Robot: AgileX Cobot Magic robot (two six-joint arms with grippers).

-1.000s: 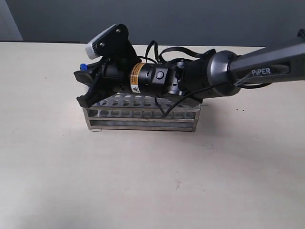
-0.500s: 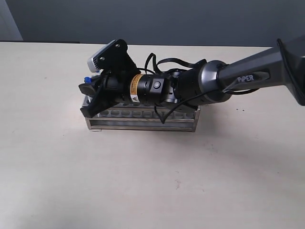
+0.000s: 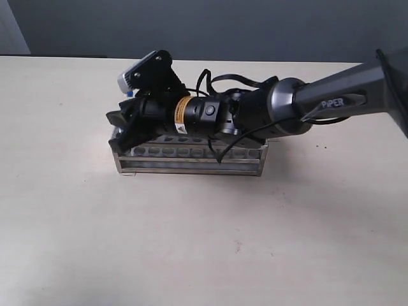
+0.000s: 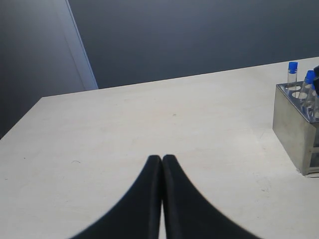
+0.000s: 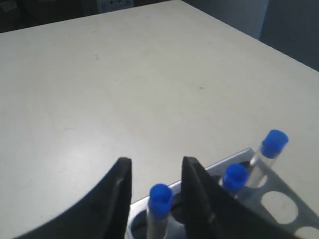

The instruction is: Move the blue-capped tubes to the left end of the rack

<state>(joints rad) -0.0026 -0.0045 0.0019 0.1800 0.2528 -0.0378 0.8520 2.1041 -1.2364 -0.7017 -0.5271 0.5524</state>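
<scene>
Straddling one slim blue-capped tube [image 5: 160,195] in shiny steel rack [image 3: 191,167]: right end effector [image 5: 156,162], parted; left end effector [image 4: 162,159] closed

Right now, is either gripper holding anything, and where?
Nothing is held. The right gripper stands open around a slim clear blue-capped tube; the left gripper is shut, empty.
</scene>
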